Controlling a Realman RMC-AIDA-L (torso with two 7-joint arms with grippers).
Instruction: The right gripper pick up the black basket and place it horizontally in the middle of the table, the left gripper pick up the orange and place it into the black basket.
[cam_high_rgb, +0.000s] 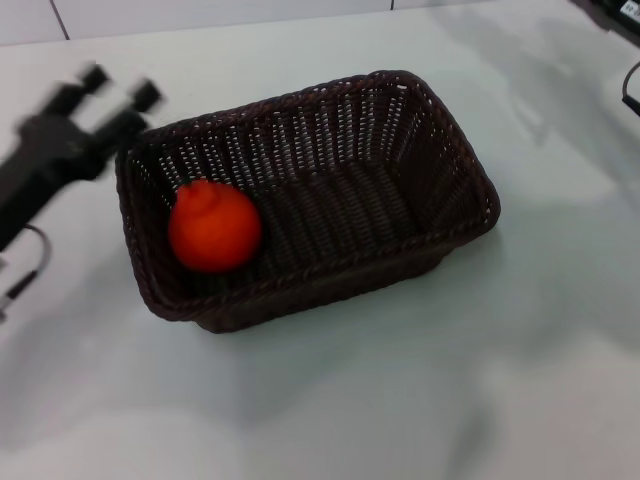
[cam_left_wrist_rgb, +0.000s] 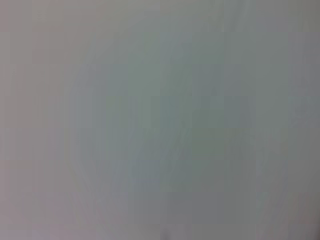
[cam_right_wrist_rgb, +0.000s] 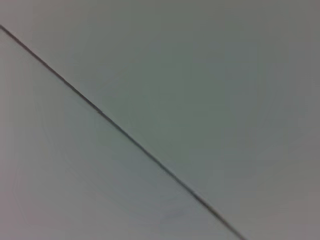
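Head view, nearest zone: the table (cam_high_rgb: 330, 410) presents bare glossy white surface across the whole front edge of the picture, with soft grey shadows on it.

Middle zone: the black basket (cam_high_rgb: 440, 235) stands upright on the table, its long axis running roughly left to right and slightly rotated, so that the right end lies farther back than the left. Its braided rim is fully visible on all four sides. Bare table surrounds it on the front, right and rear. The orange (cam_high_rgb: 214, 227) rests inside the basket at the left end, against the left wall and the front wall, its bumpy top upward. The remaining basket floor, toward the right end, is unoccupied.

Left zone: the left gripper (cam_high_rgb: 118, 88) is positioned above the table just outside the basket's rear left corner, blurred. Its fingers are spread apart and hold nothing.

Far zone: a seam line crosses the rear surface.

The right gripper is partly visible at the top-right corner of the head view. The left wrist view shows only plain pale surface; the right one shows pale surface crossed by a dark diagonal seam line.
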